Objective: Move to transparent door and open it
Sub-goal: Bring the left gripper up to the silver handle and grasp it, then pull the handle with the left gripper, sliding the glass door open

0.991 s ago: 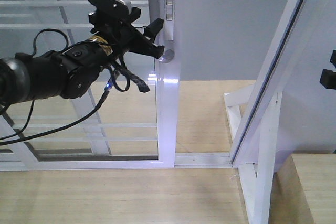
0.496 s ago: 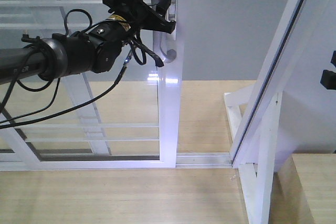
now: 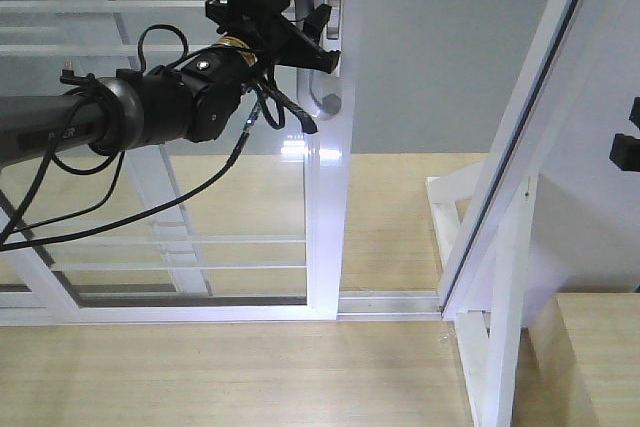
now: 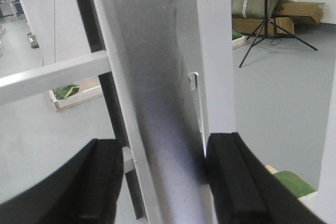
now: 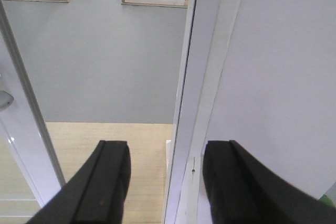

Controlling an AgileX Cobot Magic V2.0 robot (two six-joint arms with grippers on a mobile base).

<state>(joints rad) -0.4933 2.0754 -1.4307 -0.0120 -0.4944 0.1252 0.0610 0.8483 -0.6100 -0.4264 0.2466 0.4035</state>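
The transparent door [image 3: 325,207] has a white frame, thin white bars across the glass and a curved grey pull handle [image 3: 322,97] on its right stile. My left gripper [image 3: 318,42] is at the lower part of the handle. In the left wrist view the grey handle [image 4: 157,103] runs between the fingers of the left gripper [image 4: 165,182]. The jaws stand open around it, with the right finger [image 4: 231,182] against the handle. My right gripper [image 5: 165,182] is open and empty, and only its edge [image 3: 625,142] shows at the far right of the front view.
A white slanted post [image 3: 520,127] with a triangular brace [image 3: 490,347] stands right of the door. A floor rail [image 3: 390,302] runs between them. A wooden ledge [image 3: 590,347] is at the bottom right. Grey floor lies beyond the doorway.
My left arm reached forward until the gripper straddled the handle. The door stile has shifted slightly to the right. The right gripper has not moved.
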